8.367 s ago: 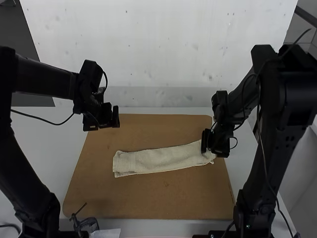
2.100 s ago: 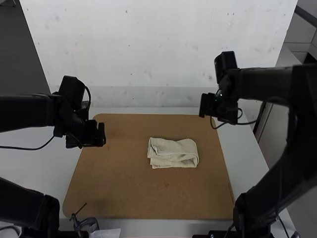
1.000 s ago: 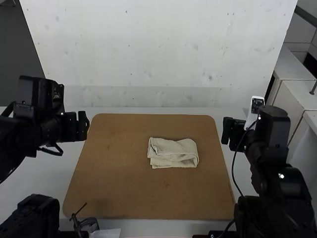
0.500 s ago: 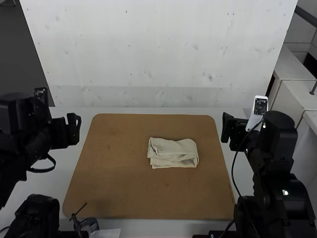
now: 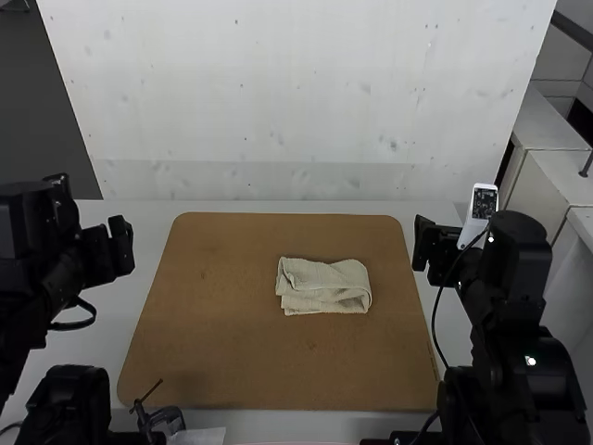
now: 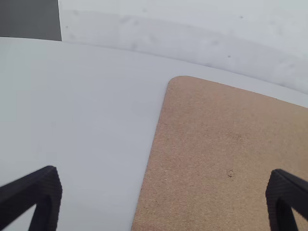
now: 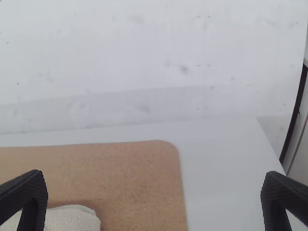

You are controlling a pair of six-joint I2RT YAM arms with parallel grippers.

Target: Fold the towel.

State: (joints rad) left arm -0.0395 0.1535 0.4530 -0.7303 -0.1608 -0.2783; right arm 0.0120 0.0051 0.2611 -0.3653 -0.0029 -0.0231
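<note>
The cream towel (image 5: 323,286) lies folded into a compact, layered bundle on the brown board, right of its middle, with a rounded fold at its right end. Off the board's left side is my left gripper (image 5: 122,246), clear of the towel. My right gripper (image 5: 419,245) hangs beyond the board's right edge, also apart from the towel. In the left wrist view the left gripper (image 6: 163,197) has its fingers wide apart with nothing between them. The right gripper (image 7: 155,195) is spread just as wide, and part of the towel (image 7: 72,219) shows near one finger.
The brown board (image 5: 232,362) covers the middle of the white table (image 5: 269,207). A pale wall (image 5: 296,102) rises behind the table. At the near left edge sits a small dark clamp-like object (image 5: 165,417), beside a white piece.
The towel went from a long strip to a shorter folded bundle. My right gripper let go of its right end and drew back; the left arm pulled back leftward.
</note>
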